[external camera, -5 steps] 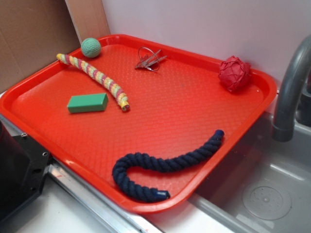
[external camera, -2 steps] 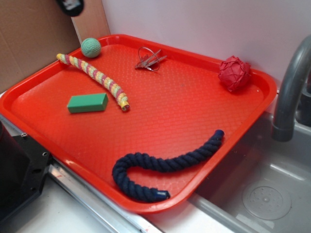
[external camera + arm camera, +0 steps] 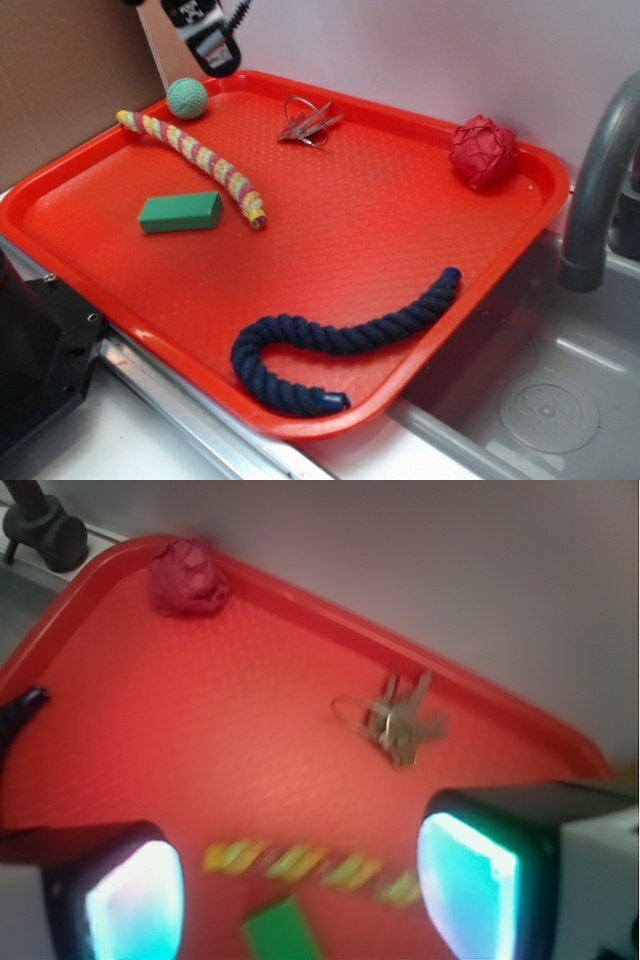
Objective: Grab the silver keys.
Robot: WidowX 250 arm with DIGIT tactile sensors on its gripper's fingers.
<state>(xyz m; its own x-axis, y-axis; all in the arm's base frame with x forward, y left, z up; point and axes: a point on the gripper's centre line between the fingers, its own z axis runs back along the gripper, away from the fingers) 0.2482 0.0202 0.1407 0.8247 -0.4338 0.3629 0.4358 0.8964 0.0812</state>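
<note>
At the upper left of the exterior view, above the tray's far corner: one gripper (image 3: 205,35), only partly in frame, hanging in the air, touching nothing. In the wrist view (image 3: 300,880), two fingers (image 3: 470,885) set wide apart, nothing between them. Just below it, one green ball (image 3: 187,98). Beside that, one striped rope (image 3: 195,160) running diagonally, then one green block (image 3: 181,212). Farther right near the back rim, one bunch of silver keys (image 3: 308,123) lying flat on the red tray (image 3: 380,230), clear of everything else, nothing covering them. Well apart to the right, one red ball (image 3: 483,151). Along the near edge, one dark blue rope (image 3: 330,345), curled. Outside the tray, one grey tap (image 3: 600,190) over a sink (image 3: 540,400).
</note>
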